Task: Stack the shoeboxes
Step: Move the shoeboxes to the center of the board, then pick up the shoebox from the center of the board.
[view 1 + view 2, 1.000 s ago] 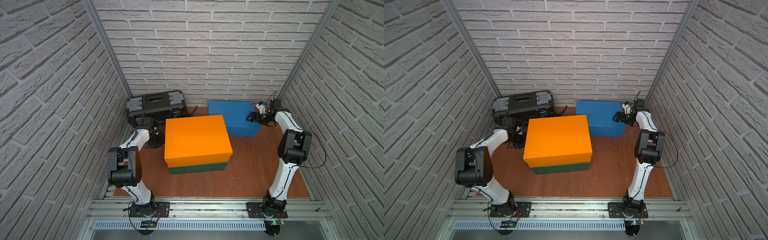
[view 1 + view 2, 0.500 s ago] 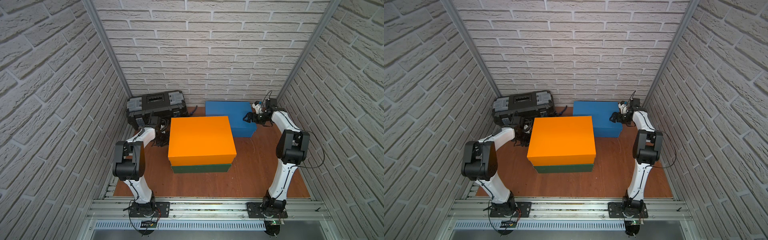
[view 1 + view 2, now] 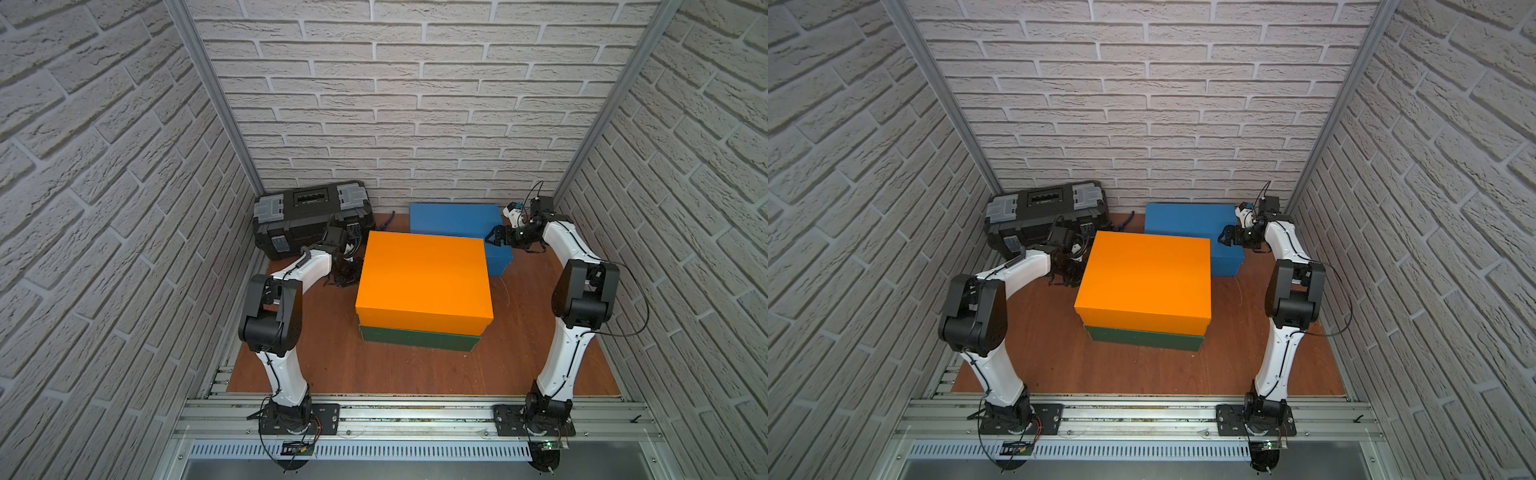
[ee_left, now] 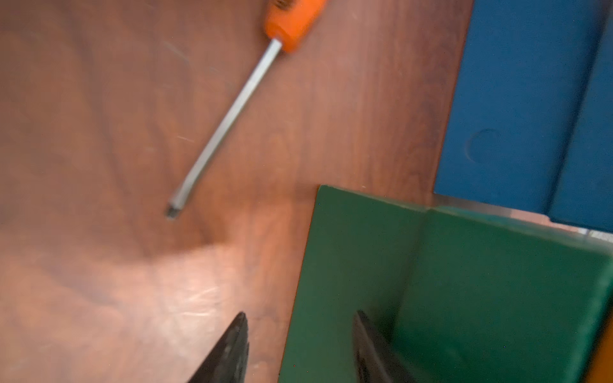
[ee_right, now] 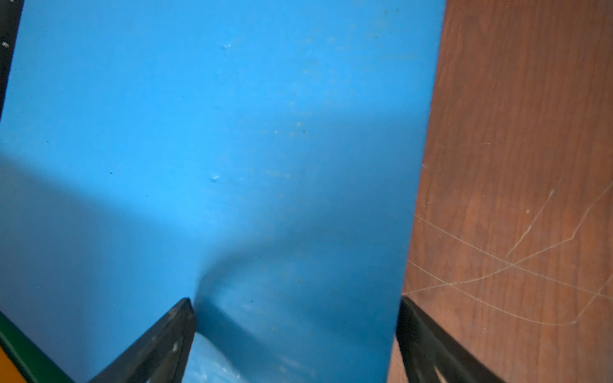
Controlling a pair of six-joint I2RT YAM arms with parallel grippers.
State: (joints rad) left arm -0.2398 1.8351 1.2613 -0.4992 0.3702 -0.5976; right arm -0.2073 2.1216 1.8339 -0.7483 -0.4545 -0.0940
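**Setting.** Brown wooden bench [image 3: 332, 365], walled on three sides by white brick-pattern panels [image 3: 415, 104].

**Left hand** [image 4: 298, 315]. Jaws apart and empty, low at a corner of the green box [image 4: 481, 298]. One finger is over bare bench, one is in front of green card; contact cannot be told.

**Right hand** [image 5: 296, 300]. Jaws spread wide astride an edge of the blue box [image 5: 232, 132], clamping nothing. One fingertip [image 5: 185, 308] sits at a dent in the lid.

**Orange box** [image 3: 424, 282]. Mid-bench, stacked on the green box.

**Blue box.** Just behind the orange box, toward the right arm, on the bench and not yet stacked.

**Black toolbox** [image 3: 307, 220]. Behind the orange box, toward the left arm.

**Screwdriver** [image 4: 232, 116]. Orange handle, on the bench near the orange box's stack.

**Handling (judged).** Thin, smooth card, likely light. It looks stiff at the corners and soft mid-lid, as the dent suggests. The box is too broad for one hand, so press the two ends between both hands, below the lid's lip, lest the lid lift off.

**Markings.** None legible; the blue box's side shows a faint round impression.
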